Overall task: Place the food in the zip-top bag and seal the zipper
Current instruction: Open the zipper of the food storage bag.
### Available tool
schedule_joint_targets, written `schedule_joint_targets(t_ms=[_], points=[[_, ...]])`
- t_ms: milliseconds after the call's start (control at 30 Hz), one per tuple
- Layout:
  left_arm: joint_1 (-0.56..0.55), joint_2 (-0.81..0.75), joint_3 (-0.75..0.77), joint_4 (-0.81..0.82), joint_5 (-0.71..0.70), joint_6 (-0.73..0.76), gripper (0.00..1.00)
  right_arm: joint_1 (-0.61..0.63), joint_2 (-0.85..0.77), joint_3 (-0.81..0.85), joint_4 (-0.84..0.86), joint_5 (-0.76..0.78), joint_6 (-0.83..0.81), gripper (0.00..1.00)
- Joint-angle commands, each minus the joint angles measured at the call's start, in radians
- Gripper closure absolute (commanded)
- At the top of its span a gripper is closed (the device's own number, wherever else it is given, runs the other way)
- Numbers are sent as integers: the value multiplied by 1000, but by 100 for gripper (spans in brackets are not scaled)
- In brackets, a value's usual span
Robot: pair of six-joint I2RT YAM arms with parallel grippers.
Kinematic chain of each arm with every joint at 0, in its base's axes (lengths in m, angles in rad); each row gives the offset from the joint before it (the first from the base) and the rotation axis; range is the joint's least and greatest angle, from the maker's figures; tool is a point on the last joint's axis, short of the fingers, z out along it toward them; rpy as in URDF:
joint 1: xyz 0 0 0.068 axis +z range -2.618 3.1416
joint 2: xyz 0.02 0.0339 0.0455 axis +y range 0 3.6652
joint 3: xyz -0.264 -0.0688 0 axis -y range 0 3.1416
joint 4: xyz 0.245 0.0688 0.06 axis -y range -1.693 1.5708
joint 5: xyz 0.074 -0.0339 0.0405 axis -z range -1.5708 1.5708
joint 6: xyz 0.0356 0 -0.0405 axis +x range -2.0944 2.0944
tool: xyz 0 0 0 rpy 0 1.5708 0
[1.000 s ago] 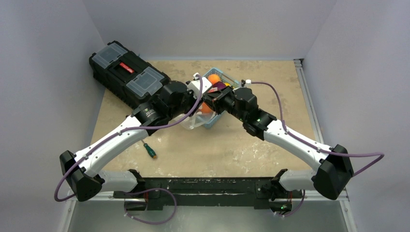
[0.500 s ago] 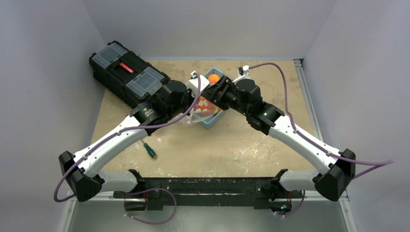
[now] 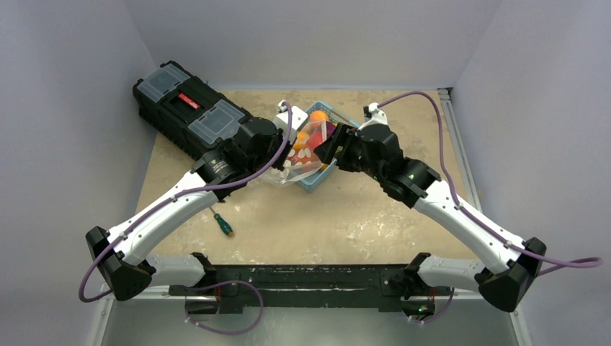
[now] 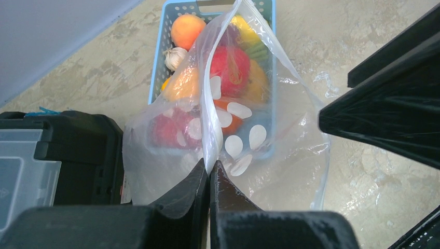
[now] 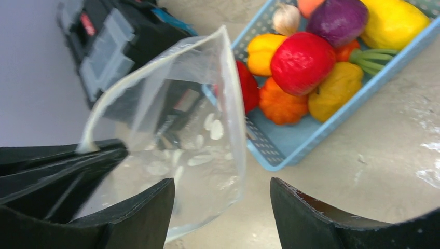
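The zip-top bag (image 4: 290, 155) is clear with white drop-shaped marks and hangs over the near end of the blue basket (image 4: 160, 67). My left gripper (image 4: 209, 168) is shut on its thick edge strip, the zipper (image 4: 207, 114), which runs up and away from the jaws. The food lies in the basket: a red piece (image 5: 302, 61), a purple one (image 5: 338, 21), a yellow one (image 5: 392, 21) and an orange one (image 4: 188, 30). My right gripper (image 5: 222, 182) stands open just right of the bag (image 5: 171, 104), touching nothing. I see no food inside the bag.
A black toolbox (image 3: 189, 108) with clear lid compartments lies at the back left, close behind the left arm. A green-handled screwdriver (image 3: 223, 223) rests on the table near the left forearm. Grey walls close in the table on three sides.
My right gripper has opened and drawn back to the right, off the bag. My left gripper has shut on the bag's edge and now holds it up alone.
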Motion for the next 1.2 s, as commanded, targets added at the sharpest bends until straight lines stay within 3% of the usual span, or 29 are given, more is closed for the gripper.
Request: schedule_joint_targets(t_ms=[0, 133, 267, 433, 600, 867, 1033, 1167], points=[[1, -36, 35, 18, 33, -21, 100, 1, 17, 40, -47, 77, -62, 35], [1, -52, 25, 32, 59, -22, 100, 1, 29, 7, 26, 30, -121, 42], [1, -53, 26, 32, 71, -23, 100, 1, 40, -25, 138, -106, -132, 57], [1, -54, 28, 29, 70, -19, 100, 1, 33, -35, 205, -142, -121, 72], [1, -57, 29, 27, 63, -20, 100, -2, -17, -76, 245, -234, -44, 68], [1, -68, 23, 34, 89, -35, 100, -15, -190, -312, 693, -366, 122, 61], [1, -69, 21, 34, 86, -37, 100, -33, -164, -343, 818, -412, 220, 63], [1, -79, 19, 37, 89, -40, 100, -43, -141, -344, 782, -369, 256, 74]])
